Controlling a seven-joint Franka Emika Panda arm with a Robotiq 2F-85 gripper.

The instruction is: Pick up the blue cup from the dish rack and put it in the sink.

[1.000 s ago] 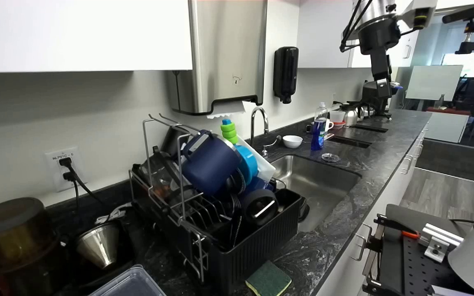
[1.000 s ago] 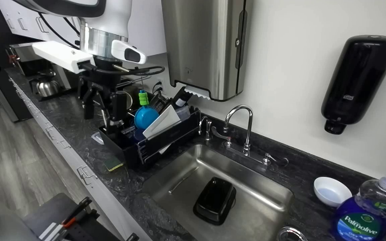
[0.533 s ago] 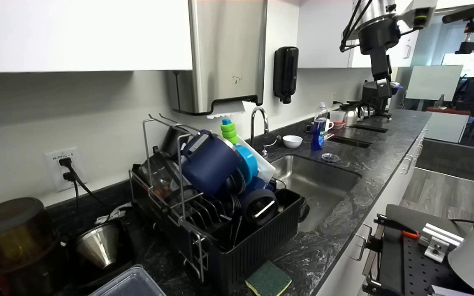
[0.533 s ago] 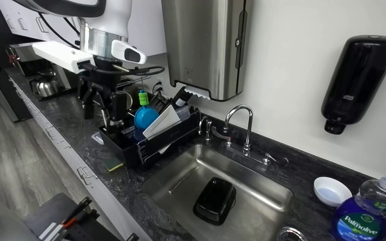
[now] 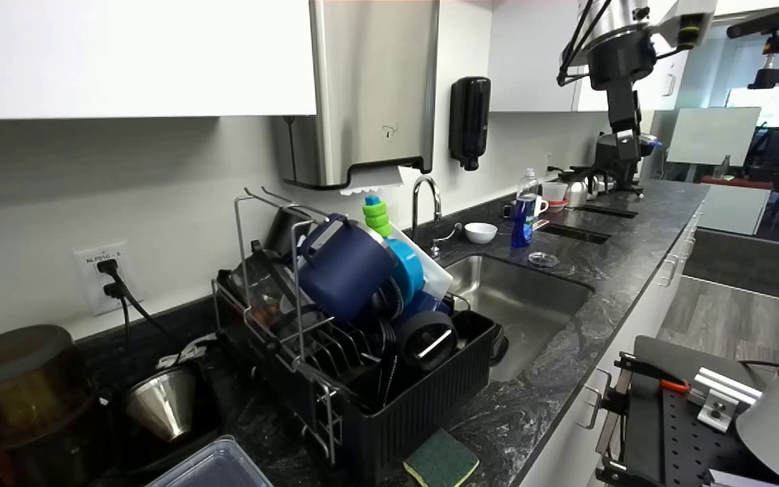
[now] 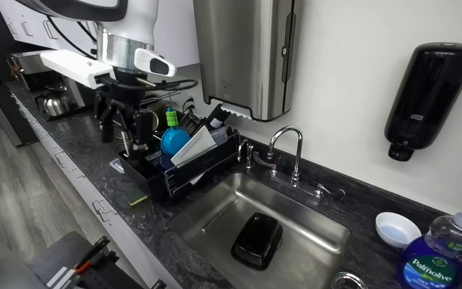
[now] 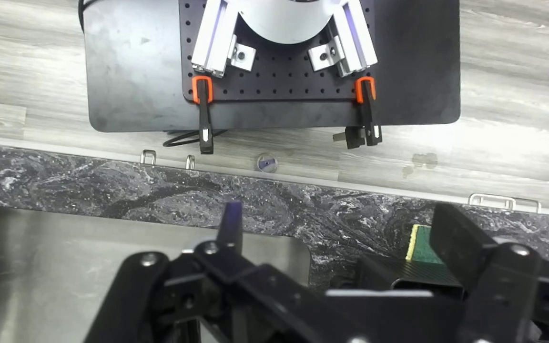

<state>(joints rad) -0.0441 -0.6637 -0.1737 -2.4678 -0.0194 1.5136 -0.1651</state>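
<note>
A large dark blue mug [image 5: 345,267] lies tilted on top of the crowded black dish rack [image 5: 423,412]. A bright blue cup [image 5: 406,270] rests beside it; this cup also shows in an exterior view [image 6: 175,140]. Another blue item [image 5: 423,304] is partly hidden lower in the rack. The steel sink [image 6: 303,257] adjoins the rack [image 6: 140,176] and holds a black container [image 6: 257,241]. My gripper [image 6: 122,140] is in the air, apart from the cups, and also shows in an exterior view [image 5: 627,145]. In the wrist view its fingers [image 7: 339,214] are wide apart and empty; no cup is recognisable there.
A white square dish [image 6: 195,146] leans in the rack beside the bright blue cup. The rack's wire frame [image 5: 298,291] rises around the mug. A faucet [image 6: 297,152] stands behind the sink. A sponge [image 6: 135,196], white bowl [image 6: 398,228] and soap bottle [image 6: 435,257] are on the counter.
The arm and gripper have shifted only very slightly. The gripper stays open, and the cups, rack and sink contents have not moved.
</note>
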